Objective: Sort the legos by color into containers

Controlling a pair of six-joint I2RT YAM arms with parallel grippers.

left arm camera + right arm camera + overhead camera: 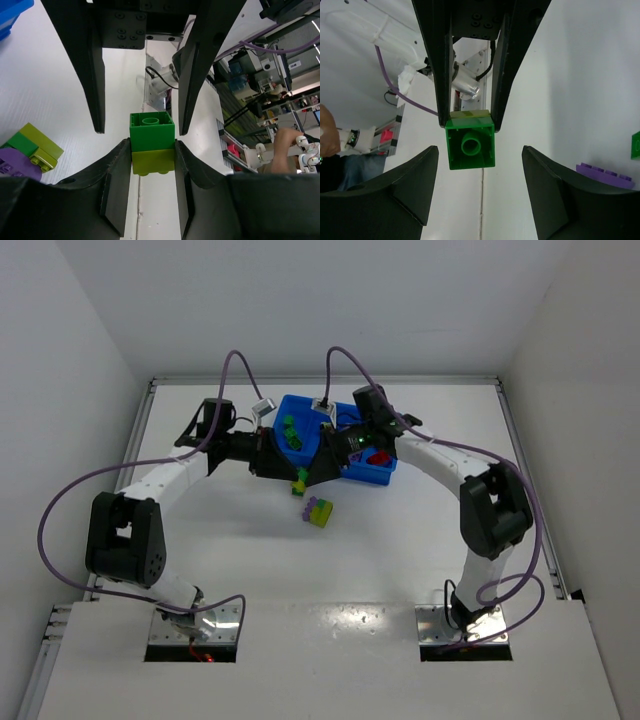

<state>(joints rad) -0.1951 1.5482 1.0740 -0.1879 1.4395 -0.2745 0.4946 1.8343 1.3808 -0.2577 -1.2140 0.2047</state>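
Legos (299, 480) partly sorted: green ones (290, 432) and red ones (378, 457) already in separate compartments of the blue tray (388, 476). Mixed purple/green/yellow-green cluster (30, 150) loose on the counter (200, 540), just in front of the tray.

Between tray and cluster, apparently held off the counter: green brick (152, 131) stacked on yellow-green brick (152, 162). Pinching the yellow-green half only with the left claw (152, 157). Right claw (480, 152) spread, nose to nose with it, one finger either side of the green half, not touching.

Looks like a pull-apart next. Risks:
- Closing off-centre: twists the pair in the left pinch, pops it out, drops it near the cluster or into the wrong compartment.
- Closing too deep: catches the yellow-green half too, so no separation.
- Pulling skewed: smooth plastic sides and a small contact patch, so likely to slip before the studs let go.
- Very little room between the two sets of fingers, so any overshoot means a clash.

Surface: white matte counter, faintly ribbed, with a seam running toward the far edge. Plain white walls (330, 300) on three sides. Past the counter edge in the wrist views: lab racks, cabling, and a person's hand (282, 140) at a bench.
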